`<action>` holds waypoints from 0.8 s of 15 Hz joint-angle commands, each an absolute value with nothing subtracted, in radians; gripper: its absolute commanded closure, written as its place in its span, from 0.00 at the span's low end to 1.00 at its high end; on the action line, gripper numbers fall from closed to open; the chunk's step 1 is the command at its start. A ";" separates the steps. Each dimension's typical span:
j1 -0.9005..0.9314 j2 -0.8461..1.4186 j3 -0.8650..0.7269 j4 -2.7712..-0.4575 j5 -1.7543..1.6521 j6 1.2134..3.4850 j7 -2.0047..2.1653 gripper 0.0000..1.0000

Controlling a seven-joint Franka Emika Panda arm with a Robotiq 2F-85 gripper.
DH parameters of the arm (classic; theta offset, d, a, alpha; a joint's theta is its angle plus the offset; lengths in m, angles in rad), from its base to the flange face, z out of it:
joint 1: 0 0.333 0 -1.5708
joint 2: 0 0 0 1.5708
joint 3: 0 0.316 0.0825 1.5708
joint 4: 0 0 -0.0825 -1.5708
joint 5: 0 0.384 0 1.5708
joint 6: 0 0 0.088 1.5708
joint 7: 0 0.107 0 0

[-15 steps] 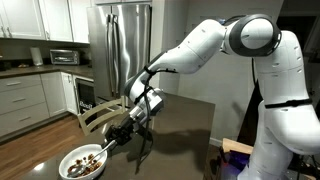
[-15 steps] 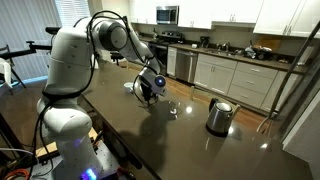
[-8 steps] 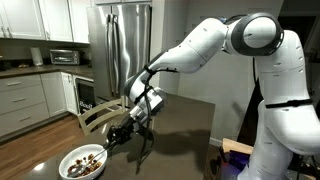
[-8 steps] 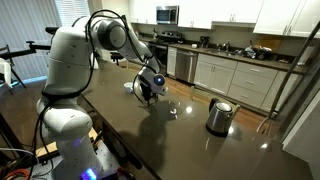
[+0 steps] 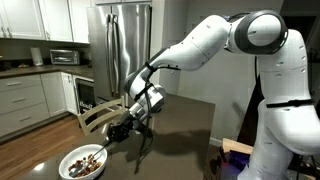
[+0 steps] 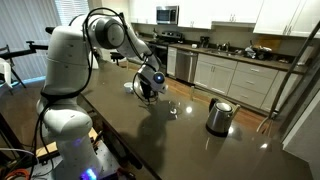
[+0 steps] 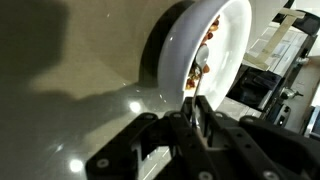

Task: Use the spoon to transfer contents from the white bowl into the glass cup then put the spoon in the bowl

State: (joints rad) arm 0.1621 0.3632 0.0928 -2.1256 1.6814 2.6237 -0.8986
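The white bowl [image 5: 83, 162] holds brown lumpy contents [image 5: 86, 159] and sits near the table's edge. It also shows in the wrist view [image 7: 228, 28] with contents [image 7: 203, 58], and behind the gripper in an exterior view [image 6: 137, 86]. My gripper [image 5: 122, 132] hangs just beside the bowl's rim, tilted towards it. Its fingers [image 7: 191, 108] are shut on the thin silvery spoon handle [image 7: 197, 88], which points at the bowl. The spoon's tip rests in the bowl among the contents. The glass cup [image 6: 174, 108] stands on the table past the gripper, apart from the bowl.
A steel kettle [image 6: 219, 115] with a black handle stands further along the dark table [image 6: 130, 135]. A wooden chair [image 5: 100, 115] is behind the bowl. Kitchen counters and a fridge [image 5: 118, 50] line the background.
The arm's upper joints have shifted slightly. The gripper stays beside the bowl's rim with the spoon in it.
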 commanded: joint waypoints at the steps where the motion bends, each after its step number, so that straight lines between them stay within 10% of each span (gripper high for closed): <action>1: 0.168 0.336 0.092 -2.153 1.672 2.644 -0.900 0.98; 12: 0.171 0.279 0.091 -2.169 1.578 2.641 -0.871 0.98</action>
